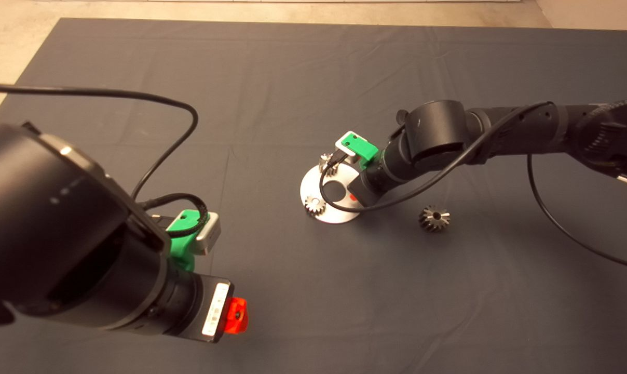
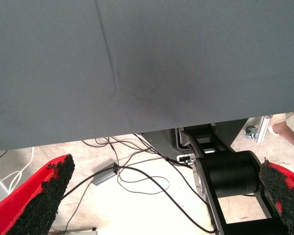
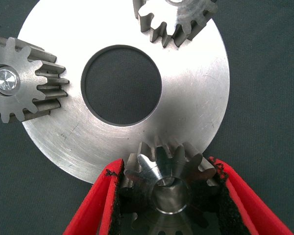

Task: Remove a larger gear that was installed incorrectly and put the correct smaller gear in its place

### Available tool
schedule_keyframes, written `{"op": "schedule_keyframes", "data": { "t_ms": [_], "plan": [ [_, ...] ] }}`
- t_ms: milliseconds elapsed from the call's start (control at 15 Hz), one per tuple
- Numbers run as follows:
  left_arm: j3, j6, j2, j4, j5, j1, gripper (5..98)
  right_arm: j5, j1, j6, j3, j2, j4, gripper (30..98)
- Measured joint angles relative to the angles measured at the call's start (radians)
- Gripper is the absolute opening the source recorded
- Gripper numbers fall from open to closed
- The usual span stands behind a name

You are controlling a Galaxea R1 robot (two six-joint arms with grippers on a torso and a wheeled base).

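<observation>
Smaller gear (image 3: 169, 188) sits between the right gripper's (image 3: 169, 196) two red fingers, black pads (image 3: 115, 196) pressed against its teeth on both sides; jaws closed on it. Its centre hole faces the wrist camera, so its axis runs straight up and down. It is at the rim of the round steel plate (image 3: 196, 98), partly over the edge nearest the gripper. Cannot tell whether it is seated on a pin or just above one.

Two other small gears stand on the plate: one (image 3: 19, 81) with a shiny pin end in its bore, another (image 3: 176, 17) at the far rim. Big centre hole in the plate lies between all three.

Larger gear (image 1: 434, 217) lies alone on the dark mat (image 1: 292, 78), off the plate, well apart toward the right arm's side. Removal looks done.

Judgement: the coming move turns on lining the bore up with its post, then going straight down along that axis.

Left gripper (image 1: 230, 314) is parked at the lower left, fingers (image 2: 44, 196) spread wide, holding nothing
</observation>
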Motion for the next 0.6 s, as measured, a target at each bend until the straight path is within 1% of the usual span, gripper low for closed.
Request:
{"op": "schedule_keyframes", "data": {
  "t_ms": [600],
  "plan": [
    [0.000,0.000,0.000,0.000,0.000,0.000,98.2,-0.004,-0.001,0.000,0.002,0.000,-0.001,41.2]
  ]
}}
